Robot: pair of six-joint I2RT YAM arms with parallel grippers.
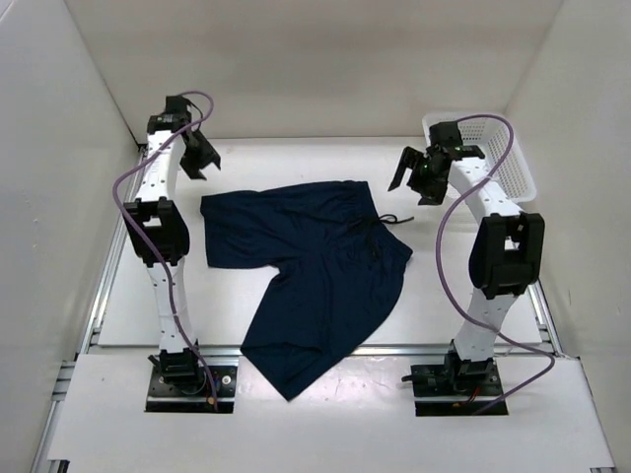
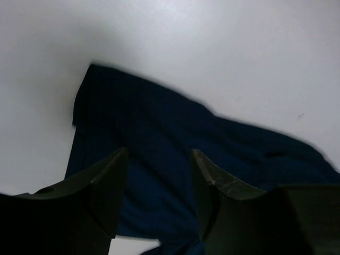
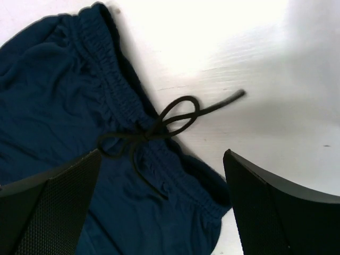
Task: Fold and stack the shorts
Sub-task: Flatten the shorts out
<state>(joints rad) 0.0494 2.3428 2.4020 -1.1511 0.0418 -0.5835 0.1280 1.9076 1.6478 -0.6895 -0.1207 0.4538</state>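
1 pr shorts (image 1: 315, 266), 1 basket (image 1: 515, 169), 2 hands (image 1: 200, 160) (image 1: 412, 182)

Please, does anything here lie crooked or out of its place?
Yes. The shorts lie askew and unfolded: one leg runs past the near edge of the table onto the front board. The drawstring trails loose off the waistband onto the bare surface.

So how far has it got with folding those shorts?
Barely begun, it seems. Done: the shorts lie spread out on the table, with the drawstring toward the right arm, but no fold shows. In hand: nothing. The left gripper and right gripper both hang open above the table, holding nothing. Left: all the folding, then the stacking.
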